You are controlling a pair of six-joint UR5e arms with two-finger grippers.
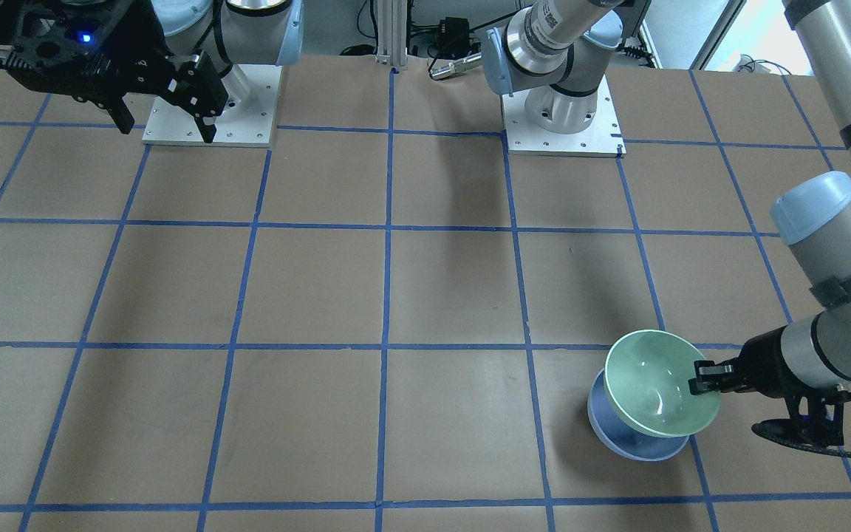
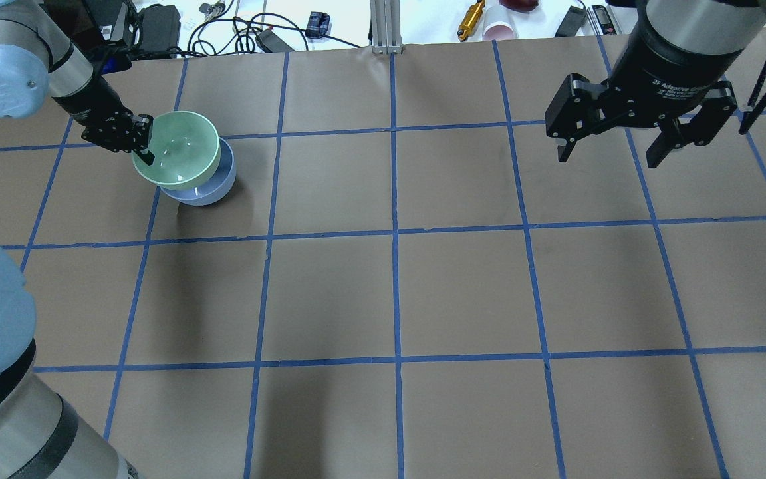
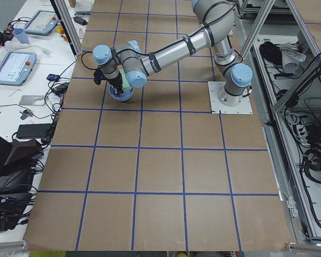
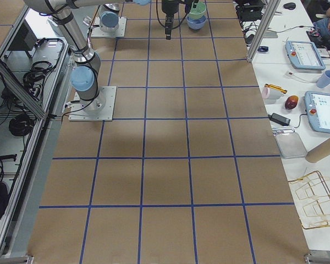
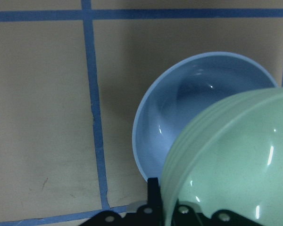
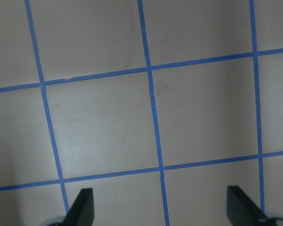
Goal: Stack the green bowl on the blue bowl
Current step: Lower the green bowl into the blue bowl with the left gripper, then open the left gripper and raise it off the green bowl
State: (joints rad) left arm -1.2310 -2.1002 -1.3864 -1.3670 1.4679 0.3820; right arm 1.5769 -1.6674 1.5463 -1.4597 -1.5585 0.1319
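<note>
step: placing | L tool (image 2: pixel 143 142) pinched on green bowl (image 2: pixel 180 146) rim, bowl tilted, off-centre over blue bowl (image 2: pixel 211 194) on counter (image 2: pixel 383 293) | R tool (image 2: pixel 607 159) wide open, empty | next prob: centre, level, lower, let go

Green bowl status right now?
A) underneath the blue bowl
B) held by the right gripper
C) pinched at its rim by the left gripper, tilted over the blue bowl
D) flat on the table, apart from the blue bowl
C: the left gripper is shut on the rim of the green bowl, which hangs tilted over the blue bowl. The right gripper is open and empty, far from both.
</note>
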